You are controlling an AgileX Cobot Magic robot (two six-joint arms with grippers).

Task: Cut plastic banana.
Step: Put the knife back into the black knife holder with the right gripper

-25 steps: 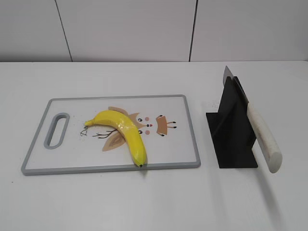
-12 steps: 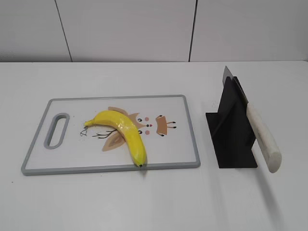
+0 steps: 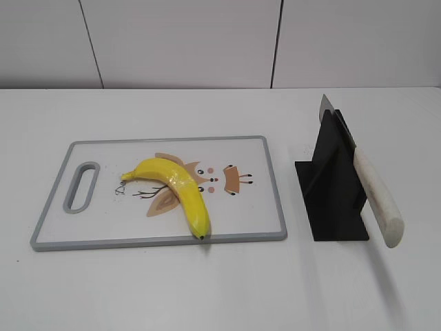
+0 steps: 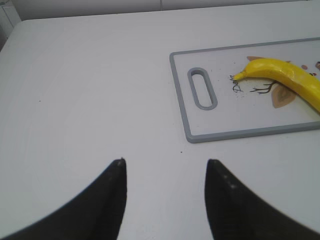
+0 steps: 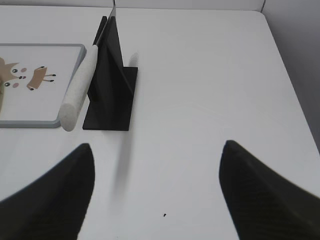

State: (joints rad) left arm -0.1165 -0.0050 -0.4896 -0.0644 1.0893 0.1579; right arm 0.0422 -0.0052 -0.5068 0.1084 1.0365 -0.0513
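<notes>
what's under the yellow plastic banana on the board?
The yellow plastic banana lies on the grey-rimmed white cutting board, across a printed cartoon animal. The part of the print beneath it is covered.

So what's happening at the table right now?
Nothing is being handled yet. The plastic banana lies whole on the cutting board, and the knife rests in its black stand to the right of the board. Both arms are back from the work: the left end effector and right end effector are open over bare table.
</notes>
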